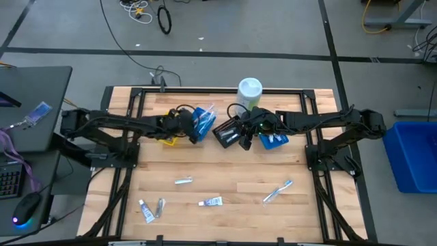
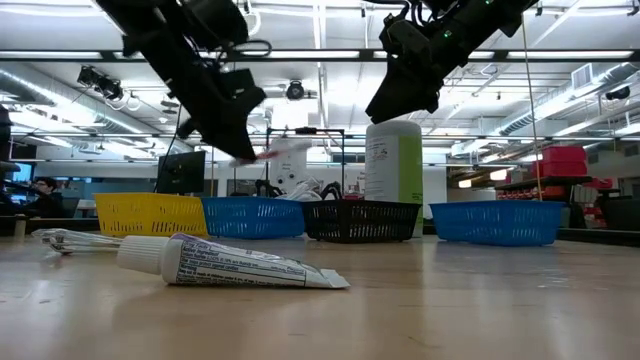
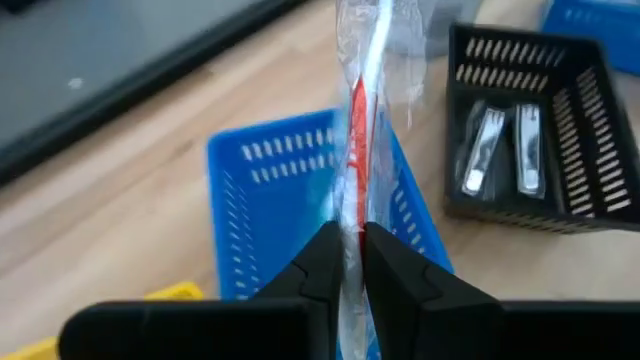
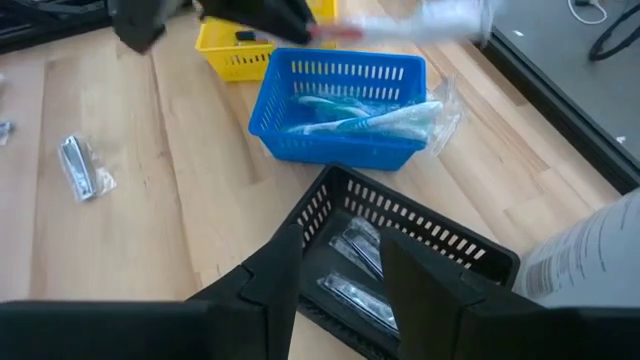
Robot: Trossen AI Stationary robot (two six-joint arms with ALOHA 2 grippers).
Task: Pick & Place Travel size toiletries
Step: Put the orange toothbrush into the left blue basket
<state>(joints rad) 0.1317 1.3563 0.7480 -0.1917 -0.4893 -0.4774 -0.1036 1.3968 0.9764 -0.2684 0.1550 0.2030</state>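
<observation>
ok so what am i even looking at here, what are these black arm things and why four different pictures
Two robot arms work at a wooden table. One camera looks down from above, one sits at table height, and one rides on each wrist. The left tool is shut on a wrapped toothbrush above a blue basket. The right tool is open over a black basket holding silvery packets. A yellow basket, a second blue one and a white canister stand nearby. A toothpaste tube and other small toiletries lie loose.

Both arms reaching inward toward table centre, about 12 o'clock side. Left gripper (image 3: 347,262) raised, fingers pinched tight. Right gripper (image 4: 340,262) raised, fingers parted, nothing between.
</observation>
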